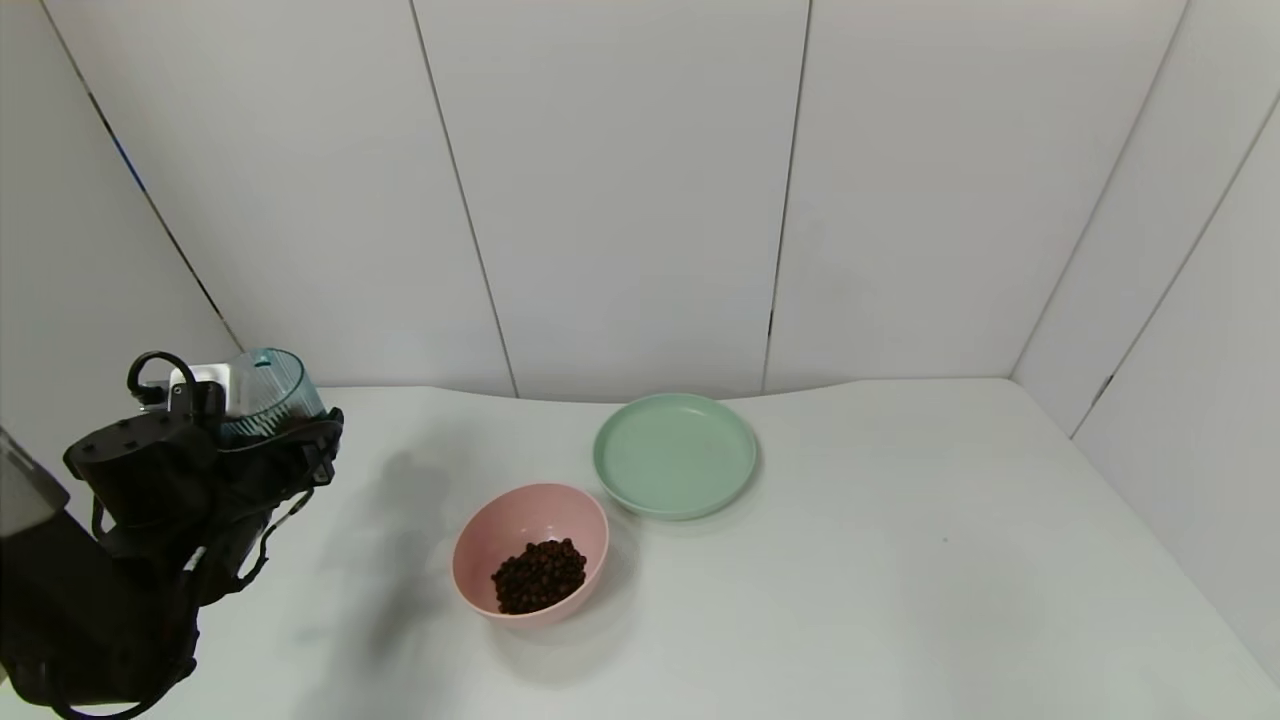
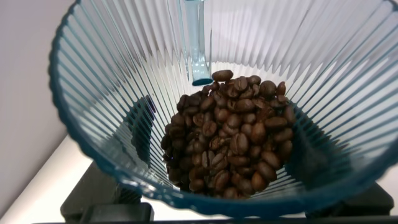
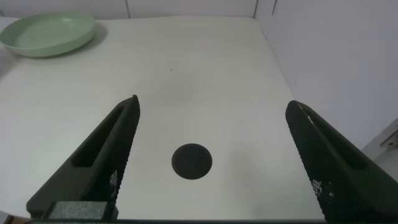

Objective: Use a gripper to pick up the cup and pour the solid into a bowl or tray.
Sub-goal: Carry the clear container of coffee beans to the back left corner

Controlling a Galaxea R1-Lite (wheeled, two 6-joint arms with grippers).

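Tabletop (image 1: pixel 900 600): the white surface is carrying every dish; it is serving only as the setting here, and the bowl is taken as the landmark for all places below.

Plate (image 1: pixel 675 455): the shallow pale green dish is lying just beyond the bowl and to its right, close to it but not touching; it is not the pouring target.

Bowl (image 1: pixel 500 520): the deep pale pink bowl is sitting upright near the tabletop's middle and is already holding a heap of dark beans (image 1: pixel 540 576). It looks rigid and matte, likely stable enough to take a pour without being steadied.

Left gripper (image 1: pixel 255 445): it is clenched around the cup, holding it aloft well to the left of the bowl.

Cup (image 1: pixel 268 392): the ribbed, transparent blue-grey tumbler is standing nearly upright in the grasp. It appears to be thin, light plastic, stiff but liable to flex if squeezed hard; the ribs should be giving the fingers some purchase, and the mid-wall is the sensible hold.

Solid (image 2: pixel 230 140): the remaining coffee beans are resting in a loose pile at the cup's base. They are dry, hard and free-rolling, so they will probably be sliding out all at once when tipped.

Right gripper (image 3: pixel 211 158): it is parked spread wide above bare tabletop, far to the right of the bowl, grasping nothing.
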